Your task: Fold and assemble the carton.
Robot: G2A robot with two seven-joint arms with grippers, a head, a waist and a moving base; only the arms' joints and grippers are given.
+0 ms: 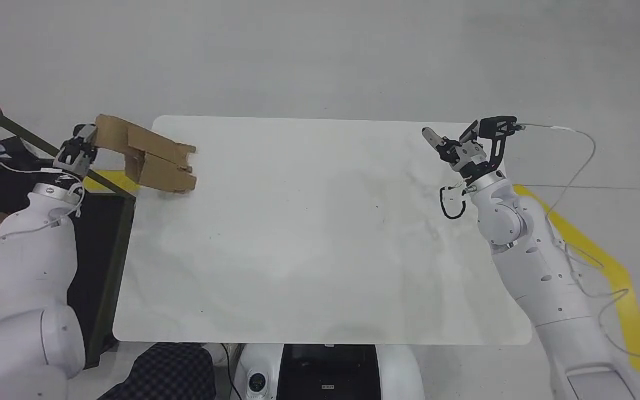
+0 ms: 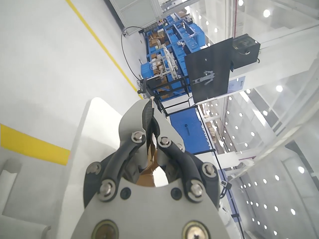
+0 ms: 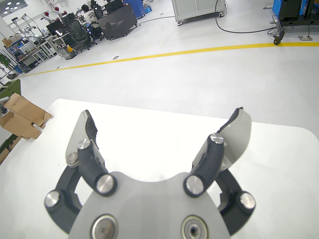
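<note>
The carton [image 1: 150,160], brown and part-folded, is held up over the far-left corner of the table [image 1: 320,260]. One end hangs above the white top and the other reaches past the edge. The left gripper [image 1: 78,150] sits off that corner with its claw pressed together on the carton's outer end. The left wrist view shows a strip of brown card pinched between the fingers [image 2: 147,118].

The right gripper [image 3: 162,123] hangs near the far-right corner, well apart from the carton, its claw spread wide and holding nothing.

A dark green frame [image 1: 118,270] stands just beside the table's left edge, and the carton's corner lies near it. A black cable [image 1: 452,205] loops at the right wrist, over the table's right side. A yellow line [image 1: 560,215] crosses the floor beyond the right edge.

In the room behind, the left wrist view shows a black panel [image 2: 211,75] bearing a white figure. Near it is a blue mat [image 2: 189,130] with small print, too small to read.
</note>
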